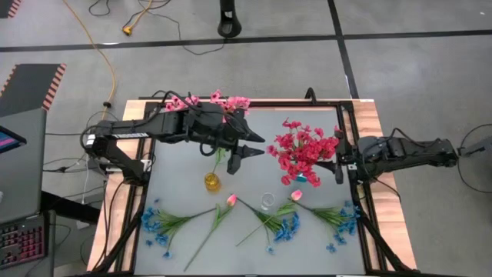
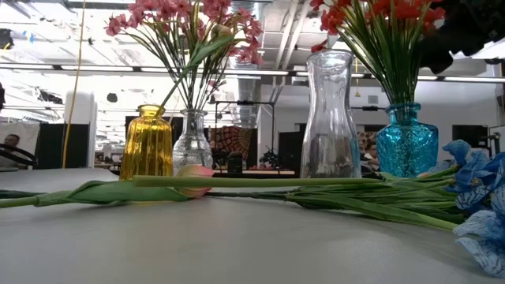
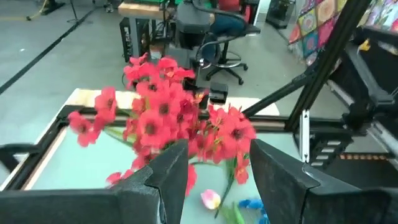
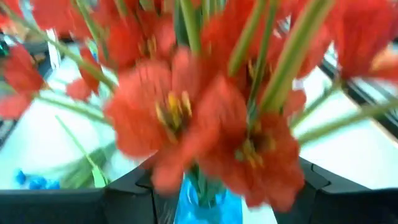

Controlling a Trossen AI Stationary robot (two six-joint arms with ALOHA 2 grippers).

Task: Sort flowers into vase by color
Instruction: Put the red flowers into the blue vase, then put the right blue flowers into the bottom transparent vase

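left claw [image 1: 257, 148] – part open, empty | right claw [image 1: 339, 166] – state unclear, beside red flowers [image 1: 302, 151]

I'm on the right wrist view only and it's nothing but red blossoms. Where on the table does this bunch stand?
Observer: The red flowers stand in the blue vase at the table's right side, just ahead of the right claw.
Operator: And the left claw?
Observer: The left claw hangs open over mid-table, near the yellow vase.
Operator: Anything unsorted?
Observer: Yes. The blue flowers and a pink tulip lie flat on the table, in no vase.
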